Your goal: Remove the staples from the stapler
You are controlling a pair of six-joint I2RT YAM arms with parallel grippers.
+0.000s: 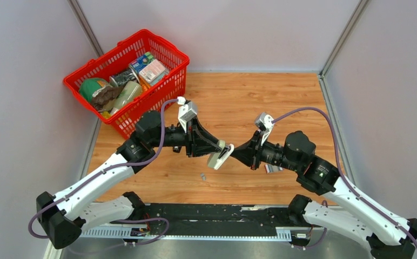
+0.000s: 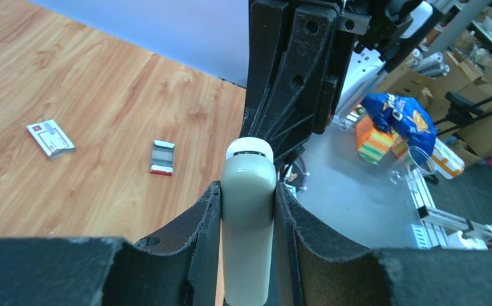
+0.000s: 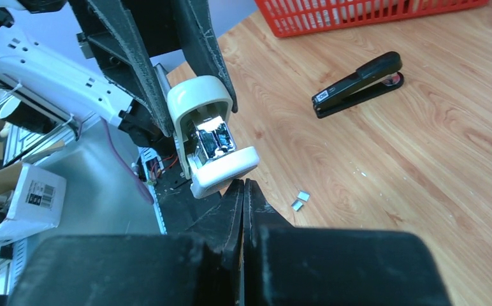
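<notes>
The black stapler lies shut on the wooden table, well beyond the right fingertips and off to their right in the wrist view. It is close to the red mesh basket. It is slim and wedge-shaped, in matt plastic, with a small white label at its thin end whose print is too small to read. Neither gripper touches it.

Two tiny silvery staples rest on the wood just beside the right fingertips, apart from the stapler.

The right gripper has its rough black fingers pressed flat together, and nothing shows between them. Its tips sit just under the lower lip of a cream bar, but I cannot tell whether they touch it.

That bar is smooth, rounded plastic. Its open end shows a shiny chrome part inside and a white lip below.

The left gripper is clamped on the bar, with one textured black finger against each long side and the bar's rounded end poking out past them.

Far past the left fingers, on their left, lies a small white box with red print I cannot read. Nearer to them is a small silvery ribbed piece with a red edge.
</notes>
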